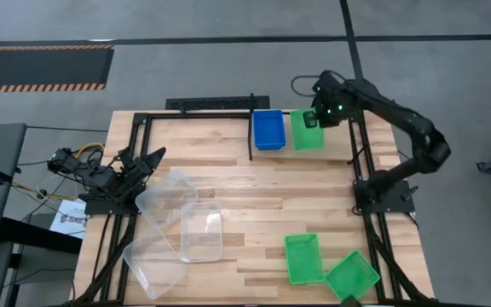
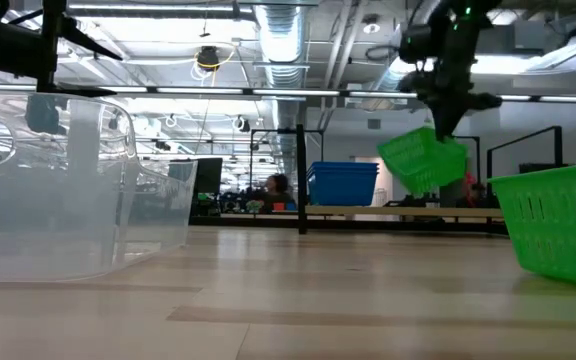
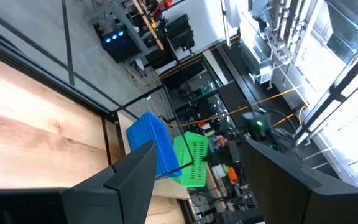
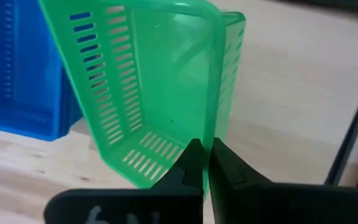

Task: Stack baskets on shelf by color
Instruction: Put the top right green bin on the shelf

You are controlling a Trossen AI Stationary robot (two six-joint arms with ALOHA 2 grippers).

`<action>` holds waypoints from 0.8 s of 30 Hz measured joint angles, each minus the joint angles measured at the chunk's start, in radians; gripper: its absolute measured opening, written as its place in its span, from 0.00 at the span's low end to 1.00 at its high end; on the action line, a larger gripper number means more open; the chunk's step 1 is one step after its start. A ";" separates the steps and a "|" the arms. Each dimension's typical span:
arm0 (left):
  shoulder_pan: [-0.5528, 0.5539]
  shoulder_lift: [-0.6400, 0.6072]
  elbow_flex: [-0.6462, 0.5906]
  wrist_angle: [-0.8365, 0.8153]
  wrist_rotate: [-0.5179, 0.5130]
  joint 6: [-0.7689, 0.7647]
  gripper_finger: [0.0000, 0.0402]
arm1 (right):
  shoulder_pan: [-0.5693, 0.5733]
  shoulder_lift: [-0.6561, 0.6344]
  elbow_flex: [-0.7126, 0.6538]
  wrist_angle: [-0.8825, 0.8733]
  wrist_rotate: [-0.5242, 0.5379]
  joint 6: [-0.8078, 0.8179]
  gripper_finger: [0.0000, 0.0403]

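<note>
Above the plank tabletop (image 1: 254, 183), the left gripper (image 1: 143, 162) hovers with fingers spread wide beside three clear baskets (image 1: 181, 230). At the table's back edge, the shelf (image 1: 322, 158) carries a blue basket (image 1: 268, 129); the right gripper (image 1: 318, 119) pinches a tilted green basket (image 1: 307, 132) just beside it.

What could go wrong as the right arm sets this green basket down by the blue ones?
1. The right gripper pinches the green basket only by one thin rim, and it hangs tilted above the shelf; it might slip or land on an edge.
2. It hangs close beside the blue stack, so lowering it could bump or catch that stack.

The left gripper waits by the clear baskets.
</note>
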State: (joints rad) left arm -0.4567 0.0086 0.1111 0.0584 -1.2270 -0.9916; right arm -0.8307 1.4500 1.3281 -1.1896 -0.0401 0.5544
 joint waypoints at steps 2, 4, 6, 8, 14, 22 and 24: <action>0.000 0.000 0.000 0.000 0.000 0.000 0.56 | -0.042 0.026 0.000 -0.006 -0.054 -0.029 0.04; 0.000 0.000 0.000 0.000 0.000 0.000 0.56 | -0.075 0.046 0.000 -0.005 -0.105 -0.057 0.04; 0.000 0.000 0.000 0.000 0.000 0.000 0.56 | -0.101 0.058 0.000 -0.001 -0.136 -0.077 0.04; 0.000 0.000 0.000 0.000 0.000 0.000 0.56 | -0.117 0.071 0.000 0.009 -0.157 -0.085 0.04; 0.000 0.000 0.000 0.000 0.001 0.000 0.56 | -0.148 0.114 0.000 0.050 -0.226 -0.086 0.04; 0.000 0.000 0.000 0.000 0.001 0.000 0.56 | -0.154 0.168 0.000 0.081 -0.249 -0.085 0.05; 0.000 0.000 0.000 0.000 0.001 0.000 0.56 | -0.153 0.176 0.000 0.081 -0.250 -0.084 0.05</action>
State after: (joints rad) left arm -0.4568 0.0086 0.1108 0.0586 -1.2259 -0.9916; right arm -0.9840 1.6263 1.3281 -1.1091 -0.2901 0.4702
